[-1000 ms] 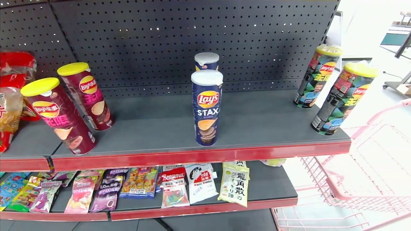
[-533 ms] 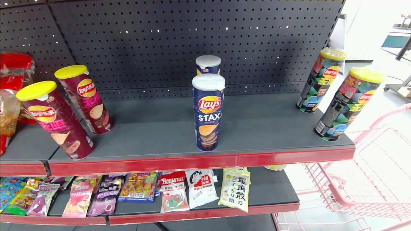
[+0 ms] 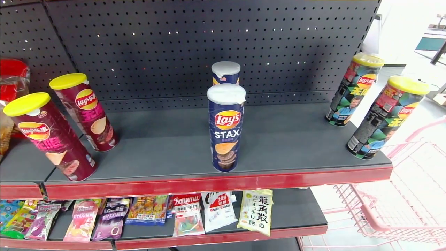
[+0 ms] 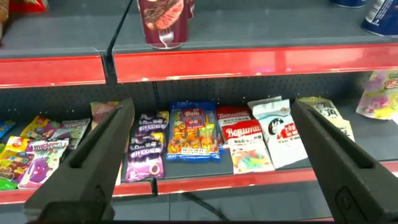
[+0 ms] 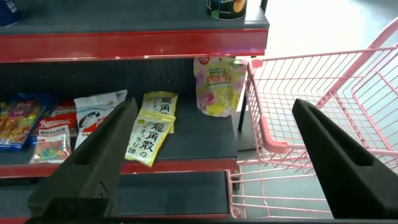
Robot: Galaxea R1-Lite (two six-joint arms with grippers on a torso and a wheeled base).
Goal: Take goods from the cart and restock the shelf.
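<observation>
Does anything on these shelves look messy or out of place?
Mostly tidy. One yellow-green bag stands alone at the right end of the lower shelf, seemingly propped upright near the back, while the other snack packets lie flat in a row toward the front. The chip cans above stand in neat pairs.

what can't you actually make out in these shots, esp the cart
Head view: pink cart cut off by the right and bottom edges, contents unclear.
Head view: rear blue can, body hidden behind front blue can.
Head view: red bag cut off by the left edge.
</observation>
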